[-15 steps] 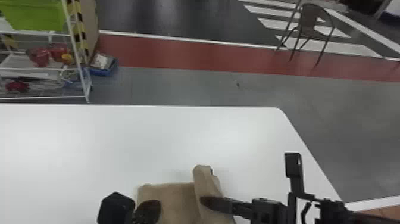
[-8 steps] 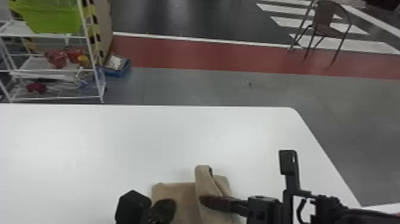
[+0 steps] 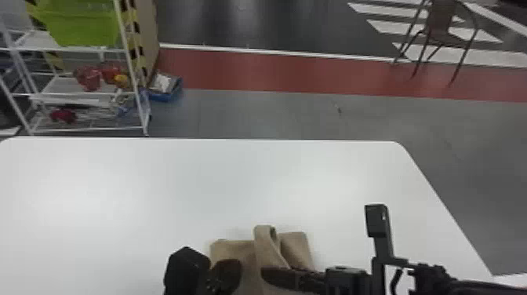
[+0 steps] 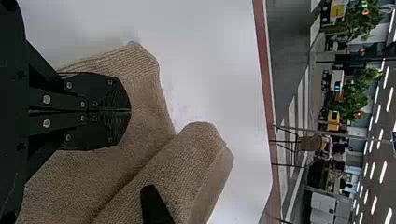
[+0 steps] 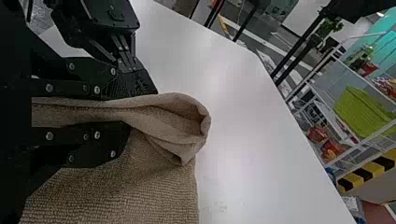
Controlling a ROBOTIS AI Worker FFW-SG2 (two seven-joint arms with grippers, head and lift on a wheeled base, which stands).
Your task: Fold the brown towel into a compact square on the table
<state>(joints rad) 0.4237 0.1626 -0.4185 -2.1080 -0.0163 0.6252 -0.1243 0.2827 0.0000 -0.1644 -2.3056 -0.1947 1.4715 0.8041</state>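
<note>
The brown towel [image 3: 231,251] lies near the table's front edge, a raised, rolled fold across its middle. At its left part is my left gripper [image 3: 227,274]; in the left wrist view its fingers meet over the cloth [image 4: 154,107], at the left gripper [image 4: 130,110], with no cloth visible between them. From the right, my right gripper [image 3: 274,274] reaches the fold. In the right wrist view the towel's thick fold [image 5: 180,112] [image 5: 140,112] passes between the fingers of the right gripper, filling the gap, its looped end sticking out beyond them.
The white table [image 3: 157,188] stretches ahead and left of the towel, its right edge slanting beyond the right arm. Past it stand a white shelf rack [image 3: 78,94] with a green bin [image 3: 78,23], a blue box [image 3: 166,94] and a chair [image 3: 443,31].
The head view has turned a little left. Relative to the towel, the right gripper and the fold have shifted left, showing more cloth on the right. The left gripper keeps its place on the towel.
</note>
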